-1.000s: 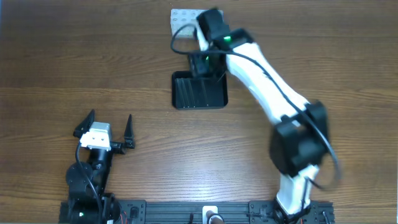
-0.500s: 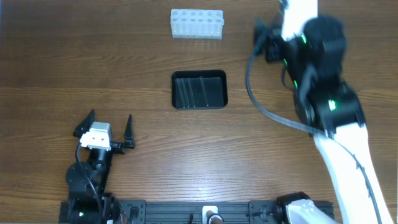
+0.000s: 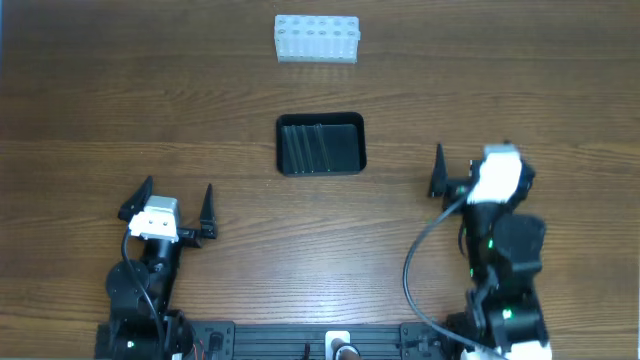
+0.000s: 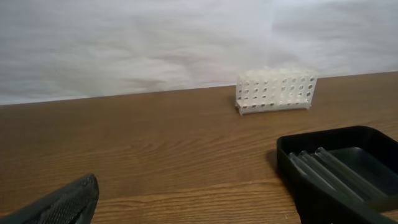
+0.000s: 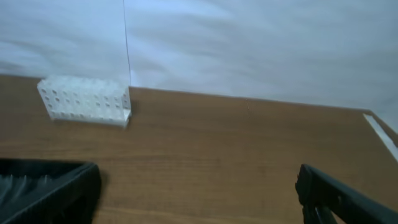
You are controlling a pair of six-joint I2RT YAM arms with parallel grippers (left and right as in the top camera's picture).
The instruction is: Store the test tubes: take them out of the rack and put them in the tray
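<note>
The test-tube rack (image 3: 316,38) lies lengthwise along the table's (image 3: 100,100) far edge, beyond the tray (image 3: 284,145), well apart from the left gripper (image 3: 178,184) and right gripper (image 3: 483,165), both spread wide and empty.

From my top camera I look straight down on the whole counter (image 3: 100,80), while both wrist cameras sit low by the arms' side, facing level across it toward the far wall (image 4: 124,43), sharing the rack (image 3: 316,39) and tray (image 3: 350,150).
</note>
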